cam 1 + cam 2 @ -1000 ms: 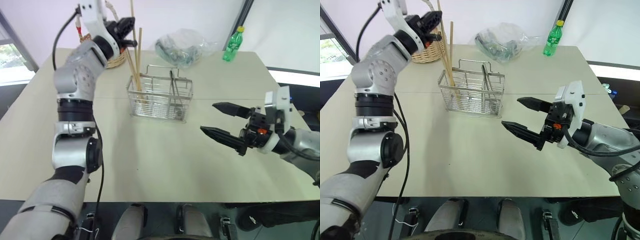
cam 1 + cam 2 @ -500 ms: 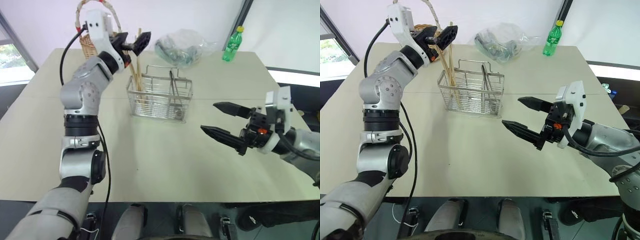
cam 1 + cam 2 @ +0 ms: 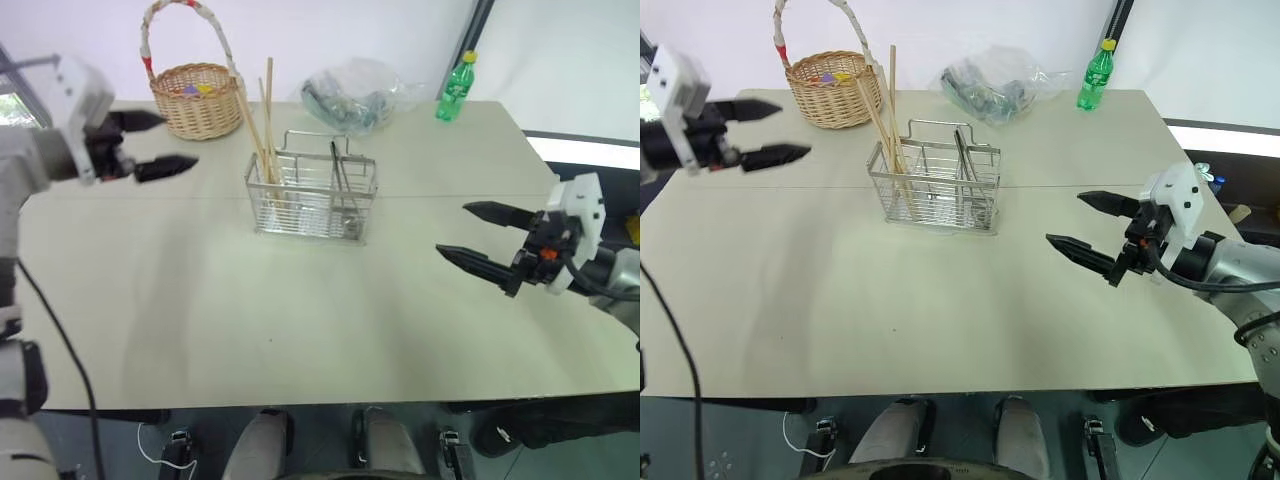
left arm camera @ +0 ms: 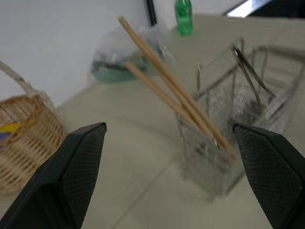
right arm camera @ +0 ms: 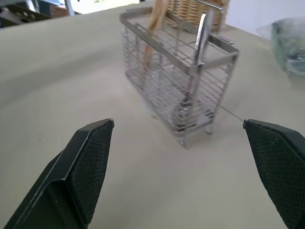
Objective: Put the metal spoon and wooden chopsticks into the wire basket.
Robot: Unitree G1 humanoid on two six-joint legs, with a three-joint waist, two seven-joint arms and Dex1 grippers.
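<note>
With both sets of jaws wide open and empty, the wooden chopsticks (image 3: 262, 125) lean tall out of the wire basket (image 3: 312, 196) beside the metal spoon (image 3: 343, 178), so I judge a careless arm sweep could topple them.

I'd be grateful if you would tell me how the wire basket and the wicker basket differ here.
The wire basket is rectangular, silver and see-through; the wicker basket is round, woven and tan. The wire basket has a low thin loop handle, the wicker basket a tall arched one. The wire basket holds the wooden chopsticks leaning upright, while the wicker basket holds small coloured items. Both stand on the table.
</note>
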